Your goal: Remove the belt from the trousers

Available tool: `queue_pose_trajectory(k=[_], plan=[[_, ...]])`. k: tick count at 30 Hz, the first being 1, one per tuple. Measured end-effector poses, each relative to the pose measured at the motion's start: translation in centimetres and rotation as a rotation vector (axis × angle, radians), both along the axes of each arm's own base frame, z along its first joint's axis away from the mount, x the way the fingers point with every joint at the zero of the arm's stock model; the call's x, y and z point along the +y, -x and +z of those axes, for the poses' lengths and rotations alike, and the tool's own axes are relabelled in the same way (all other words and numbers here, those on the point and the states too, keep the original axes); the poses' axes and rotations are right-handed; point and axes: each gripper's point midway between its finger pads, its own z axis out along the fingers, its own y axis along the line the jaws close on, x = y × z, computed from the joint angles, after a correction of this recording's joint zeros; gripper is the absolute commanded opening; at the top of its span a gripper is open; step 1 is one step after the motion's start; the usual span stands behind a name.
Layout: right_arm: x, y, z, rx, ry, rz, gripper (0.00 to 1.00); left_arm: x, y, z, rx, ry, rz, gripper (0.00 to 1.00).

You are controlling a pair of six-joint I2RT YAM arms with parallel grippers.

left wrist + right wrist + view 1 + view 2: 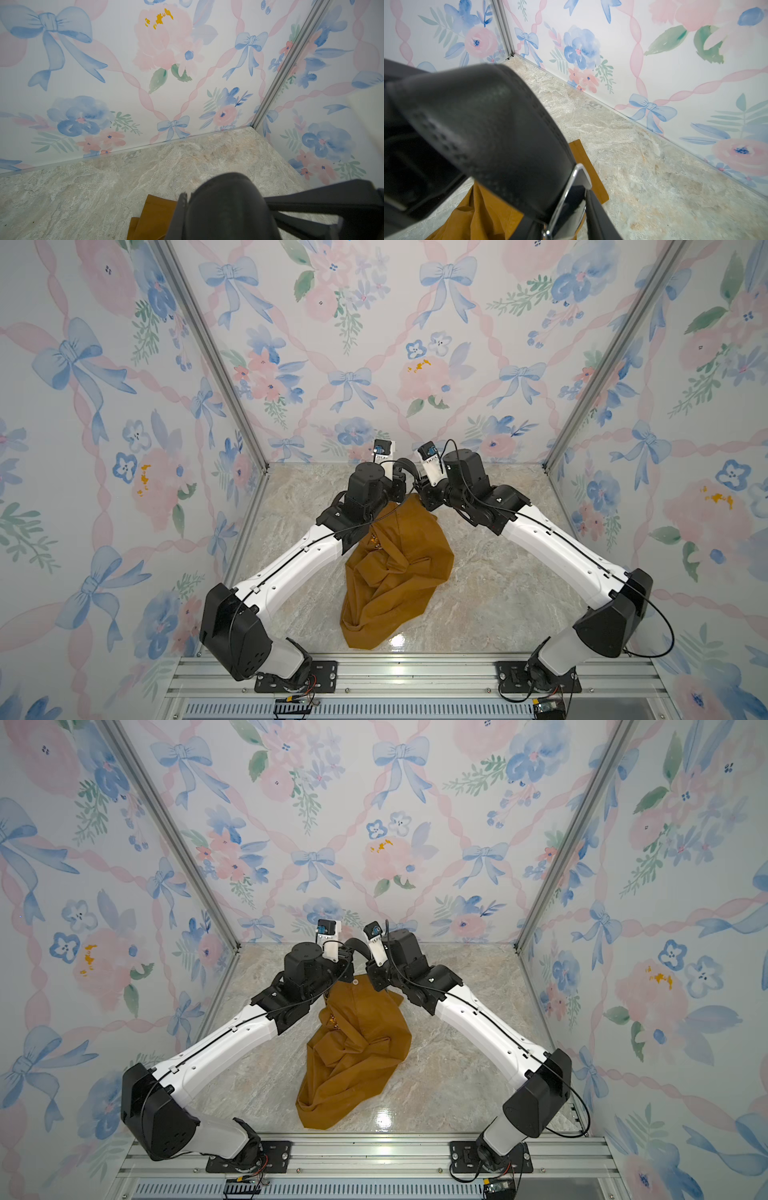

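Black leather belt with silver metal buckle was arched above crumpled mustard cloth trousers.
The left tool was pressed together; the right tool's state could not be told.

The marble floor lies bare right of the crumpled trousers and along the back wall. Both arms crowd the trousers' far end, where the belt arches between them.

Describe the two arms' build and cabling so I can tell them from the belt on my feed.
Both the left arm and right arm have glossy white link shells, bulky matte black joint housings and thin black cables along them. A white wrist camera mount with a blue part tops each.
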Motion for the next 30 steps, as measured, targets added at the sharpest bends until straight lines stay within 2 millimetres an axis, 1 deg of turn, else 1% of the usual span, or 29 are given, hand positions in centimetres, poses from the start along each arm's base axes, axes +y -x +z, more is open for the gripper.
queue_pose_trajectory(k=[2, 5, 6, 9, 11, 13, 17, 20, 22, 26, 28, 30], plan=[[0.14, 0.17, 0.07, -0.005, 0.006, 0.006, 0.44, -0.01, -0.02, -0.05, 0.001, -0.001, 0.000, 0.00], [0.23, 0.25, 0.06, -0.008, 0.011, 0.009, 0.41, -0.07, -0.14, -0.30, 0.005, -0.004, 0.001, 0.00], [0.22, 0.25, 0.04, -0.008, 0.012, 0.008, 0.41, -0.10, -0.13, -0.31, 0.006, -0.004, 0.000, 0.00], [0.15, 0.33, -0.12, -0.002, 0.017, 0.006, 0.46, -0.09, -0.15, -0.33, 0.006, -0.004, 0.000, 0.00], [0.03, 0.38, -0.30, 0.002, 0.027, 0.005, 0.46, -0.09, -0.15, -0.33, 0.006, -0.004, 0.000, 0.00], [-0.07, 0.42, -0.48, 0.007, 0.034, 0.003, 0.45, -0.10, -0.15, -0.35, 0.006, -0.004, 0.000, 0.00], [-0.12, 0.51, -0.63, 0.011, 0.043, 0.006, 0.36, -0.08, -0.19, -0.39, 0.007, -0.005, 0.001, 0.00], [-0.02, 0.53, -0.60, 0.009, 0.044, 0.009, 0.33, -0.10, -0.18, -0.41, 0.007, -0.005, 0.000, 0.00], [-0.02, 0.53, -0.60, 0.009, 0.044, 0.009, 0.33, -0.10, -0.18, -0.41, 0.007, -0.005, 0.000, 0.00], [-0.01, 0.47, -0.62, 0.008, 0.044, 0.008, 0.39, -0.13, -0.17, -0.42, 0.008, -0.005, -0.002, 0.00], [0.09, 0.36, -0.63, 0.007, 0.044, 0.009, 0.37, -0.16, -0.15, -0.42, 0.008, -0.005, -0.003, 0.00], [0.26, 0.16, -0.62, 0.006, 0.046, 0.010, 0.34, -0.16, -0.15, -0.42, 0.008, -0.005, -0.004, 0.00]])
